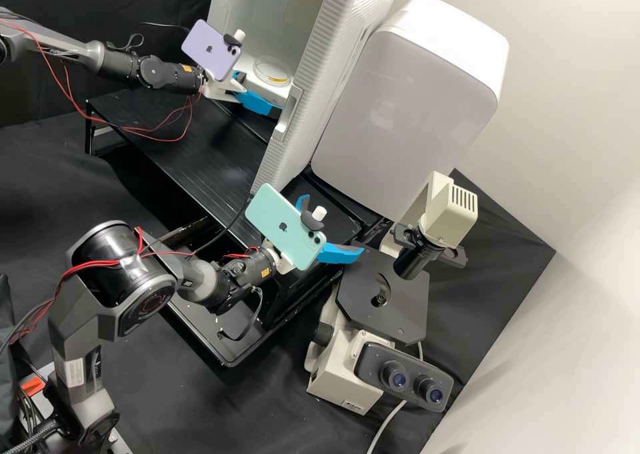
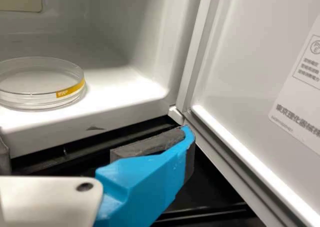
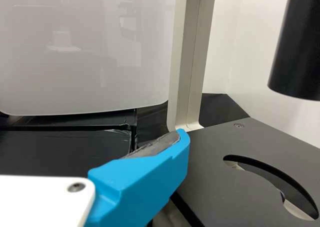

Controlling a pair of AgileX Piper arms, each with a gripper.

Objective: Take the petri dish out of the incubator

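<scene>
left gripper (image 1: 270, 109), openness unclear, at incubator (image 1: 260, 7) mouth; round petri dish (image 2: 40, 83) flat inside, seemingly lid-up

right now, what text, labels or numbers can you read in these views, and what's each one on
No text here is clear enough to quote.
white label inside the incubator door: several lines of print and a round sign, too small to read.
yellow band on the petri dish: tiny print, blurred.
sticker on the right arm: too small to read.
</scene>
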